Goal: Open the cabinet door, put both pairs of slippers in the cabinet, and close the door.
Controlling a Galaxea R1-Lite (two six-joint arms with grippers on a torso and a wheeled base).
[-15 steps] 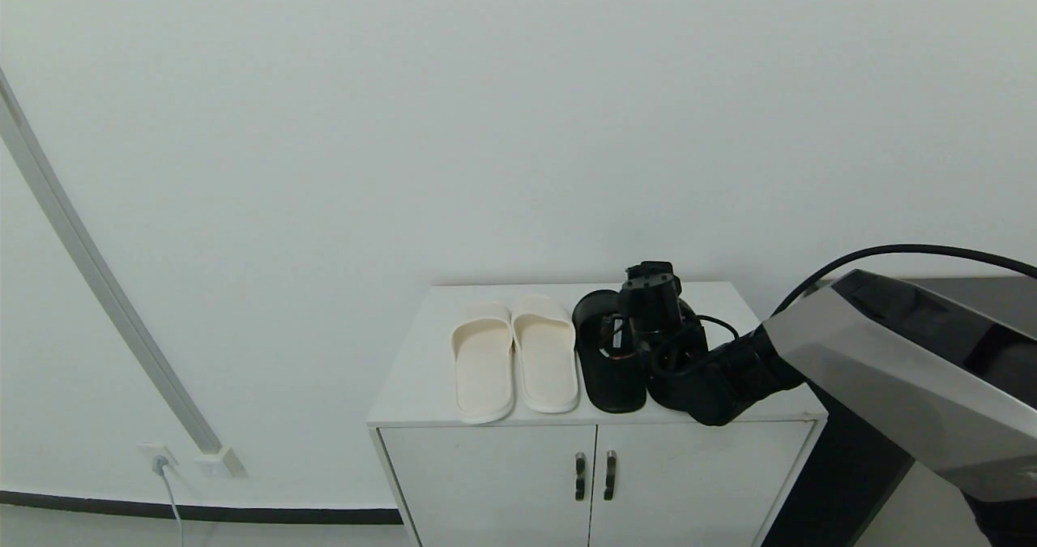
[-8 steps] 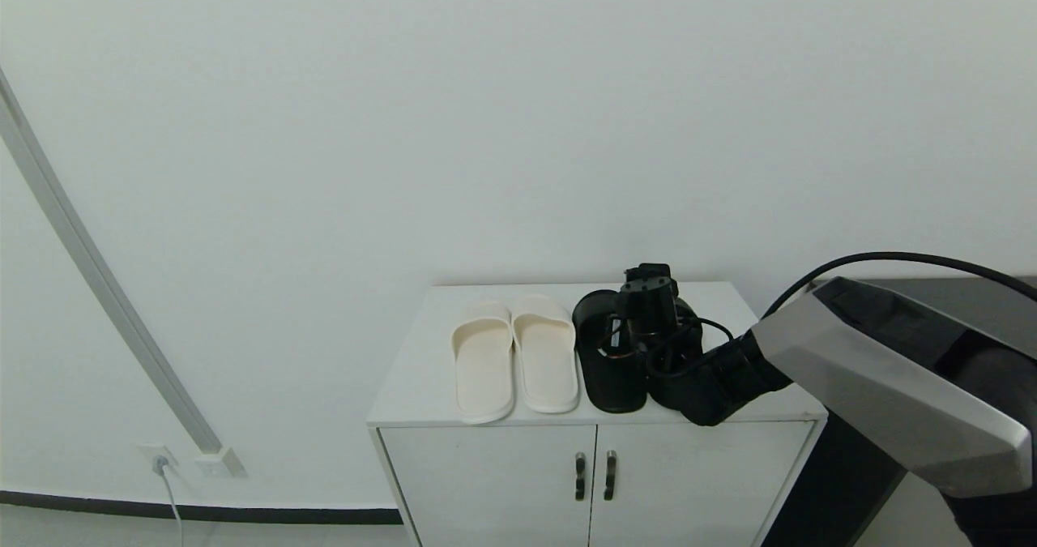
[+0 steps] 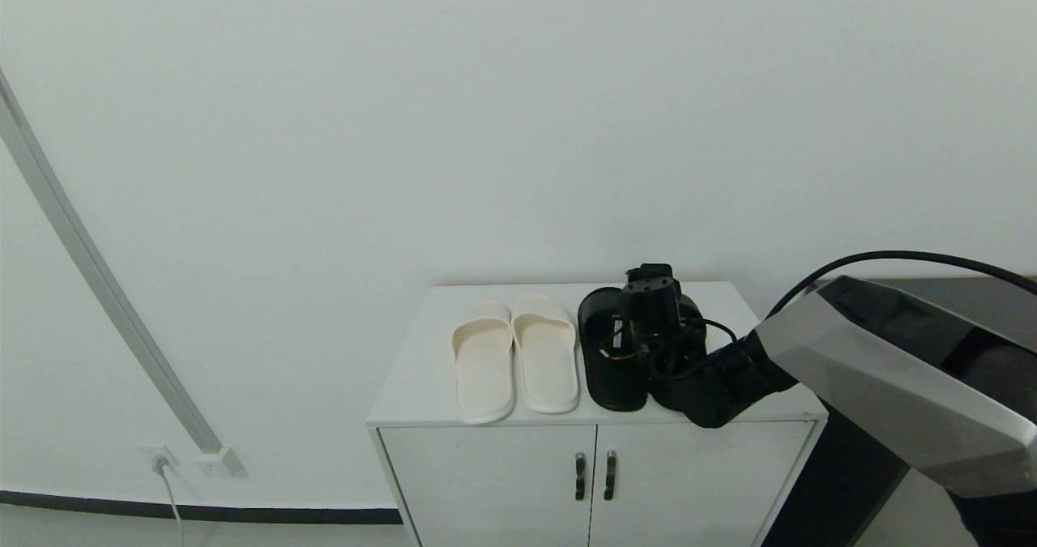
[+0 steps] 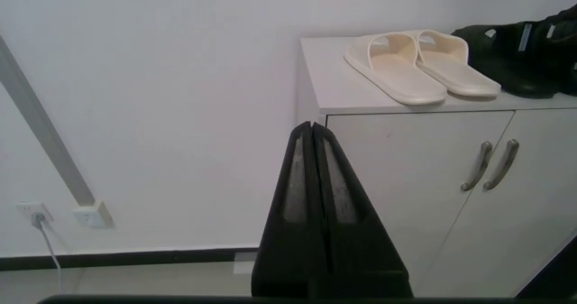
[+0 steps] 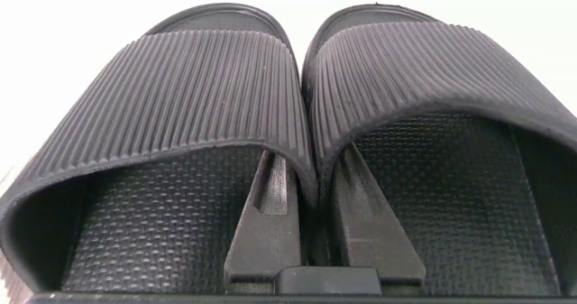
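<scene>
**Head view.** You see the cabinet (image 3: 413, 389) standing against the wall (image 3: 518, 126); both doors (image 3: 494, 482) are shut, and their two handles (image 3: 595, 476) stand side by side where the doors meet. On the cabinet top lie the white slippers (image 3: 515, 361), toes to 12 o'clock; just beside them, at their 3 o'clock, lie the black slippers (image 3: 612, 369), toes likewise to 12 o'clock. The right arm crosses the top's corner from 4 o'clock; the right gripper (image 3: 644, 328) sits low over the black pair, along the line where the two slippers meet. A wall socket (image 3: 156, 455) sits low on the wall, at 9 o'clock of the doors.

**Left wrist view.** The left gripper (image 4: 313, 137) hangs in front of the wall, beside the cabinet and higher than its top; its jaws are pressed flat together with nothing between them. Farther off, both pairs rest on the top; the white slippers lie between the top's free end and the black slippers.

**Right wrist view.** One of the fingers (image 5: 264, 218) lies inside each black slipper, under its ribbed strap; the two adjoining side walls stand pinched between them; read these jaws as clenched on the black slippers.
</scene>
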